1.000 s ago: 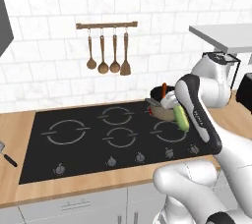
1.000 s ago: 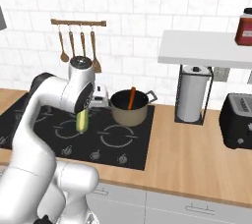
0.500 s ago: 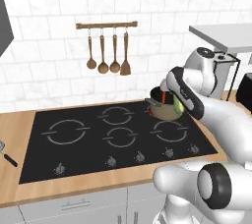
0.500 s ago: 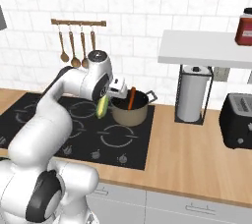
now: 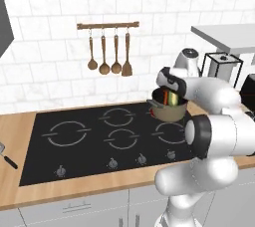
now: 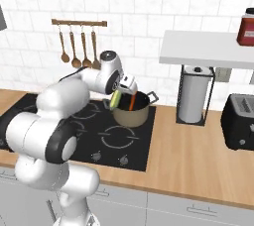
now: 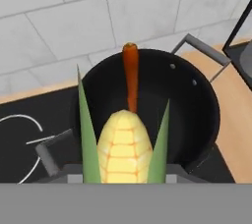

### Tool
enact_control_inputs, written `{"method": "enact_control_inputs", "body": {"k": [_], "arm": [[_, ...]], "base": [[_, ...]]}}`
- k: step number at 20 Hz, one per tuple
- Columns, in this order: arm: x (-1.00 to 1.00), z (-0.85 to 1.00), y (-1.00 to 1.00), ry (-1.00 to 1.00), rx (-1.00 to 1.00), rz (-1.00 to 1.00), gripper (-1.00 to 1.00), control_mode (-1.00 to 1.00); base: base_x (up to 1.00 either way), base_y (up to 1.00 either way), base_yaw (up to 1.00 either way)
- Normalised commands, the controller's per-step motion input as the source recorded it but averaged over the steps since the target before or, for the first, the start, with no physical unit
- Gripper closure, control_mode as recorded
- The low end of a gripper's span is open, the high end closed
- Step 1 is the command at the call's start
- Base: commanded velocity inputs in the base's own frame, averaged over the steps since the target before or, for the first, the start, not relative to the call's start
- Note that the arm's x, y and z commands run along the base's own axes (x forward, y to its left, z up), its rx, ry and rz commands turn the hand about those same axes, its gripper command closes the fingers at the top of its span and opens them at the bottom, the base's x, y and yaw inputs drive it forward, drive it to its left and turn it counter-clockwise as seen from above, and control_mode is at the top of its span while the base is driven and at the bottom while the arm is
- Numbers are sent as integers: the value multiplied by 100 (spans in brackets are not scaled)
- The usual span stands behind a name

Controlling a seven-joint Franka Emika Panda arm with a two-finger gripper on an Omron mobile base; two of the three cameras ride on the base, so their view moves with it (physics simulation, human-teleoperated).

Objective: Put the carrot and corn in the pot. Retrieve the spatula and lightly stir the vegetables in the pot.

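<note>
White tiled wall (image 5: 45, 47), wooden counter (image 6: 198, 160).

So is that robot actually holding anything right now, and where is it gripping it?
Yes, the gripper holds the corn, gripped near the cob's base, with its tip pointing at the pot, where the carrot already leans.

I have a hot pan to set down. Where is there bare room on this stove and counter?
The left burners and front centre burner are bare, as is the counter in front of the paper towel stand. It is crowded at the pot, where the gripper holds the corn over the carrot.
</note>
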Motion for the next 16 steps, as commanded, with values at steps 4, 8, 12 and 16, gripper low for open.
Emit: {"method": "enact_control_inputs", "body": {"k": [4, 8, 12, 16], "arm": [[100, -39, -32, 0, 0, -10, 100, -100], [99, -36, -35, 0, 0, -10, 100, -100], [78, -41, -21, 0, 0, -11, 100, -100], [34, -46, -21, 0, 0, -11, 100, -100]], "base": [[0, 0, 0], [0, 0, 0], [0, 0, 0], [0, 0, 0]]}}
